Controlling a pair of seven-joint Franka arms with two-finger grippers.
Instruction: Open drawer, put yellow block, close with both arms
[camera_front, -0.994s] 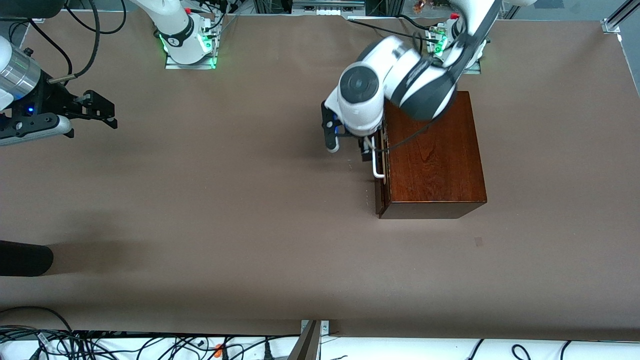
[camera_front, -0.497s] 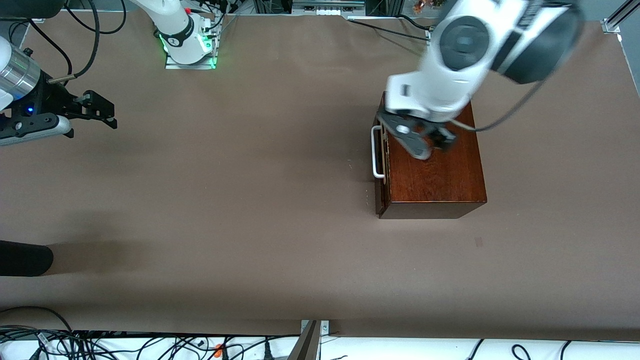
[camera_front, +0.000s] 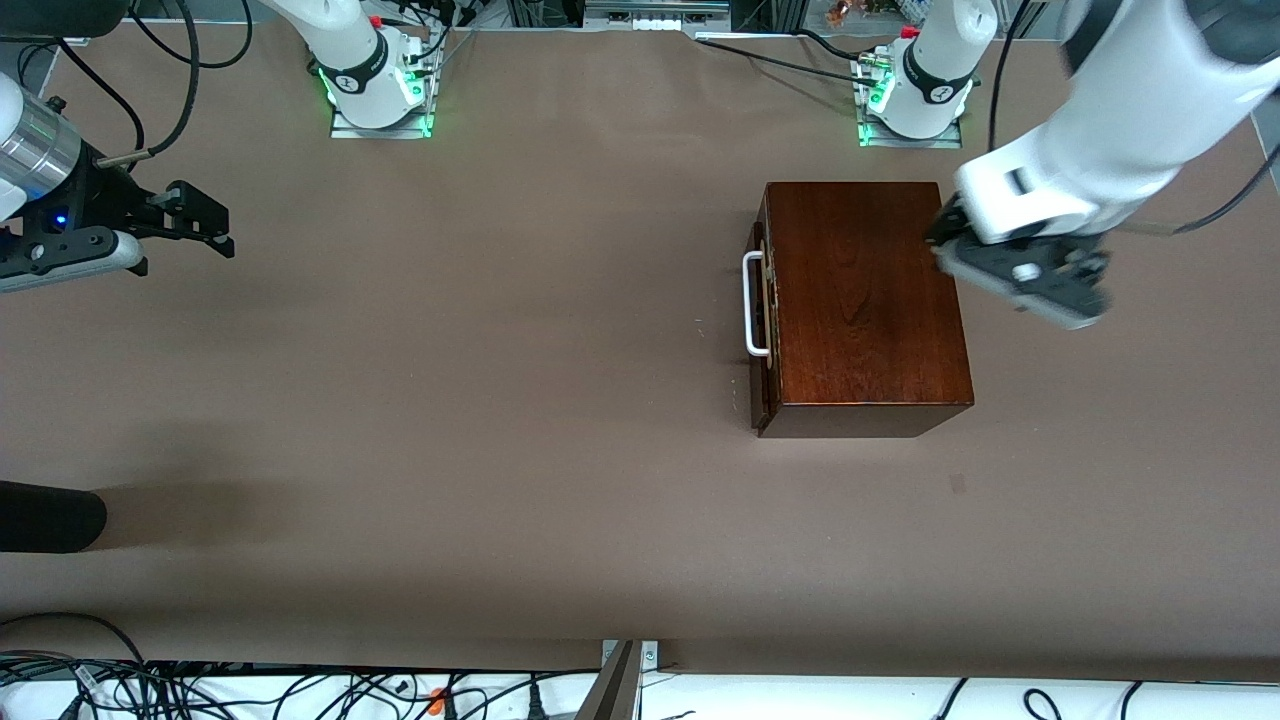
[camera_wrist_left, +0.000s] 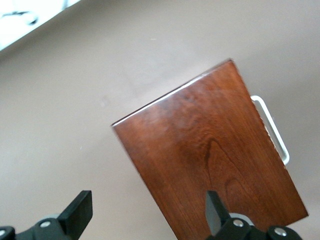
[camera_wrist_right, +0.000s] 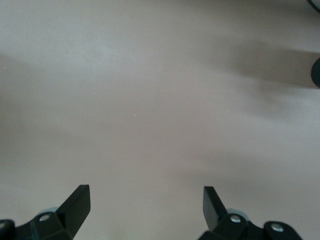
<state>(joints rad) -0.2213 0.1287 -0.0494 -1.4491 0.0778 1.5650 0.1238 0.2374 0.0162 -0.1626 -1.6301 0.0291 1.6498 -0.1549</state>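
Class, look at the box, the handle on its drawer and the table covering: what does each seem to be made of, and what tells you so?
Box: looks like reddish-brown wood with a glossy varnish; grain lines and a sheen show on top.
Handle: a smooth white bar, probably painted metal or plastic; the look leaves it open.
Table: a matte brown sheet, perhaps paper or cloth; flat, without shine.

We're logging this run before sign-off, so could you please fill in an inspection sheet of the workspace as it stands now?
Surface: brown table, bare around the box.
Job's things: drawer shut in the reddish-brown wooden box, white handle free; yellow block not seen.
Clutter: dark rounded object at the table's edge on the right arm's side.
End effectors: left end effector open, over the box's edge; right end effector open, waiting.
Cables: bundle along the front edge.
Surroundings: green-lit bases.
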